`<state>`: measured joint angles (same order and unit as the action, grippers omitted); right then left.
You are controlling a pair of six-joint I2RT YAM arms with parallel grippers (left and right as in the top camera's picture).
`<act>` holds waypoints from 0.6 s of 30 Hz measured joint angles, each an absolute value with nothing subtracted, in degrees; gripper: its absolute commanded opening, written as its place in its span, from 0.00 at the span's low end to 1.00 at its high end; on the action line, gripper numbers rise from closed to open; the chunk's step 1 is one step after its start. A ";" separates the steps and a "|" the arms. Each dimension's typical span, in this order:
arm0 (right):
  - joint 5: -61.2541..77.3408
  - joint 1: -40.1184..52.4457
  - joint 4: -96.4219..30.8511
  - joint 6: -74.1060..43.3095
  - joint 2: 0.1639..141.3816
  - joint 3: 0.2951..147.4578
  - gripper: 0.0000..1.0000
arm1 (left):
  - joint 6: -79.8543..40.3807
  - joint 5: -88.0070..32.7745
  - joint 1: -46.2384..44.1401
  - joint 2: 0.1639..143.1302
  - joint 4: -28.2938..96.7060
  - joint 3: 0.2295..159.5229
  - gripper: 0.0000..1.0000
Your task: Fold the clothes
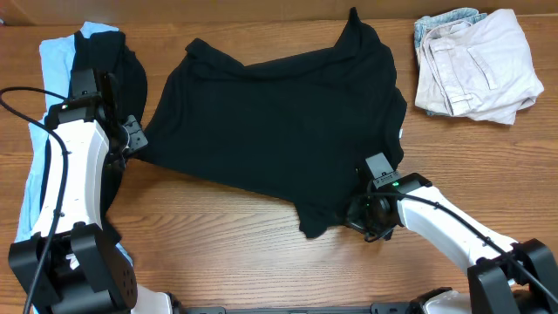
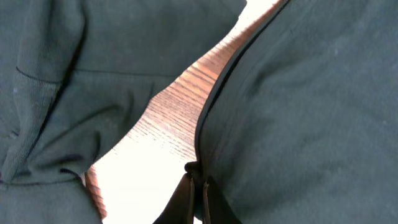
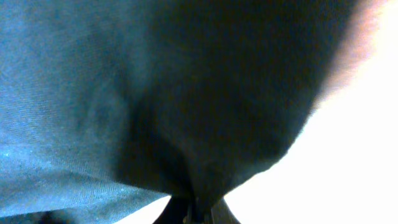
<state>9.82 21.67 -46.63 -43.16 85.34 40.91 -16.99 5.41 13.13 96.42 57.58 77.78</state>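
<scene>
Carrying a shirt (image 1: 279, 122) spread over mid table (image 1: 218, 235); bearing a blue cloth (image 1: 52, 57) at left beneath a black garment (image 1: 135, 74); holding a pale folded pile (image 1: 479, 65) far right.

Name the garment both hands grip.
The black shirt spread mid-table, pinched by left hand and right hand; the light blue garment and pale folded pile lie ungripped.

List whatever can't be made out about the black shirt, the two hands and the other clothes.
Right wrist view: the black shirt fills the frame, blurred; the right hand is cut off by the bottom edge.
Left wrist view: the left hand is likewise cut off; only pinching tips show.
Overhead: the light blue garment lies mostly under the left arm.
Overhead: the beige pile is bunched; piece count unclear.
</scene>
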 measured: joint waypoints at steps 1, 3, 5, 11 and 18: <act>9.47 21.32 -48.23 -43.07 85.01 41.32 0.04 | -16.99 5.39 13.13 96.42 57.82 77.78 0.04; 8.27 20.18 -53.32 -42.30 82.94 43.57 0.04 | -16.99 5.37 13.13 96.42 58.48 77.78 0.04; 7.75 19.44 -58.48 -41.23 80.40 46.28 0.04 | -16.99 5.39 13.13 96.42 59.05 77.78 0.04; 7.44 17.45 -74.54 -35.77 74.87 58.54 0.04 | -16.99 5.39 13.13 96.09 60.66 77.78 0.04; 7.29 17.19 -63.05 -30.81 78.94 62.30 0.04 | -16.99 4.97 13.13 95.83 59.55 77.78 0.04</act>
